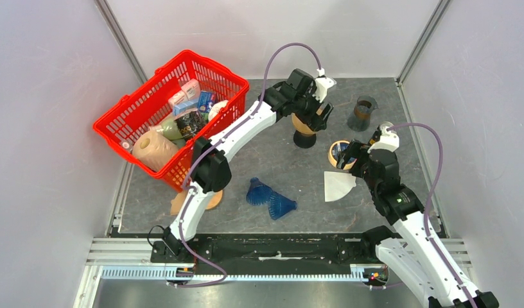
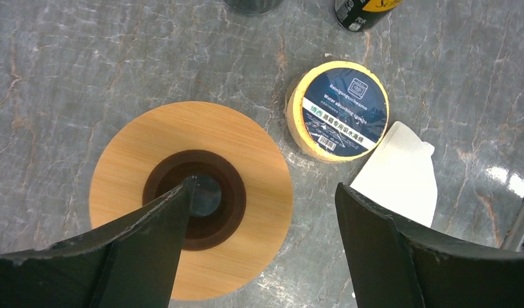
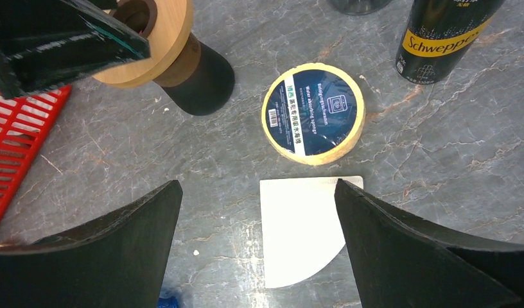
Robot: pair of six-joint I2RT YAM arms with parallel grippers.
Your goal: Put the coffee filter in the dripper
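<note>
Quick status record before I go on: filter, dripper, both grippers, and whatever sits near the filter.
filter: coffee filter lying flat on the table, ungripped
dripper: dripper upright, no filter in it
left: left gripper open, above the dripper
right: right gripper open, above the filter
nearby: round sponge pack beside the filter; Schweppes can farther back

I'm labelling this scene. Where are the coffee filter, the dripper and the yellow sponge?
coffee filter (image 3: 301, 234), right wrist view, middle of the white paper.
dripper (image 2: 211, 196), left wrist view, dark central opening.
yellow sponge (image 3: 314, 112), right wrist view, blue top label.
</note>
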